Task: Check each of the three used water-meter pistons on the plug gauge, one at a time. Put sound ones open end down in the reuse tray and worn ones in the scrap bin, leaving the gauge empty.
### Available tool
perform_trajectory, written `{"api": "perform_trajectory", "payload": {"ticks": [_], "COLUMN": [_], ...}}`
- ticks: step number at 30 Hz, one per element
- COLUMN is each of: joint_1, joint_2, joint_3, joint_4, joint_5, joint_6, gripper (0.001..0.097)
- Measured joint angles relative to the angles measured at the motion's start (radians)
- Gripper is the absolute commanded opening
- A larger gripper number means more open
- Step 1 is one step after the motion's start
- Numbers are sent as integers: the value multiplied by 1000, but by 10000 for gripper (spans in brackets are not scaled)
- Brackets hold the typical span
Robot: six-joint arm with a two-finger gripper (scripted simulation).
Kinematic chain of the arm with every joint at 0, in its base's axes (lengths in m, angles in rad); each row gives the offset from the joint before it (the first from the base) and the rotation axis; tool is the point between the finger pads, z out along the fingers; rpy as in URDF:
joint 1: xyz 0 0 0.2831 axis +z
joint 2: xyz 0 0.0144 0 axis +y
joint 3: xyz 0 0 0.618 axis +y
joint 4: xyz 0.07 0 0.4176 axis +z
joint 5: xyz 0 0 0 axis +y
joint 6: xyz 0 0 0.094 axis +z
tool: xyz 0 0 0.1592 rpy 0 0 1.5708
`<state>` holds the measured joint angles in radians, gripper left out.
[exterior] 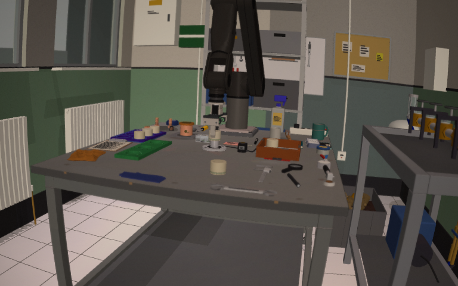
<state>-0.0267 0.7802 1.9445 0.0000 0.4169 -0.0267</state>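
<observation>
My gripper [214, 131] hangs over the plug gauge [214, 145] at the middle of the table and grips a cream piston [214, 135] that sits partway down on the gauge's plug. A second cream piston [218, 167] stands alone nearer the front edge. Another cream piston [272, 142] lies in the orange scrap bin [279, 149] on the right. The green reuse tray [143, 149] lies on the left with nothing in it. Three cream cylinders [147, 131] stand on a purple tray [138, 135] behind it.
Behind the table stands a grey shelf unit [270, 60]; the arm's base [237, 114] stands at the table's back. A magnifier [292, 167], pen, wrench [243, 190] and tape rolls lie front right; a blue strip [142, 177] front left. A grey trolley [405, 189] stands right.
</observation>
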Motion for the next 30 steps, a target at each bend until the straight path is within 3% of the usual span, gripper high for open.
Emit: {"api": "perform_trajectory", "payload": {"ticks": [27,30], "joint_1": [0,0], "joint_2": [0,0], "joint_3": [0,0], "joint_4": [0,0], "joint_5": [0,0], "joint_6": [0,0], "gripper": [738,743]}}
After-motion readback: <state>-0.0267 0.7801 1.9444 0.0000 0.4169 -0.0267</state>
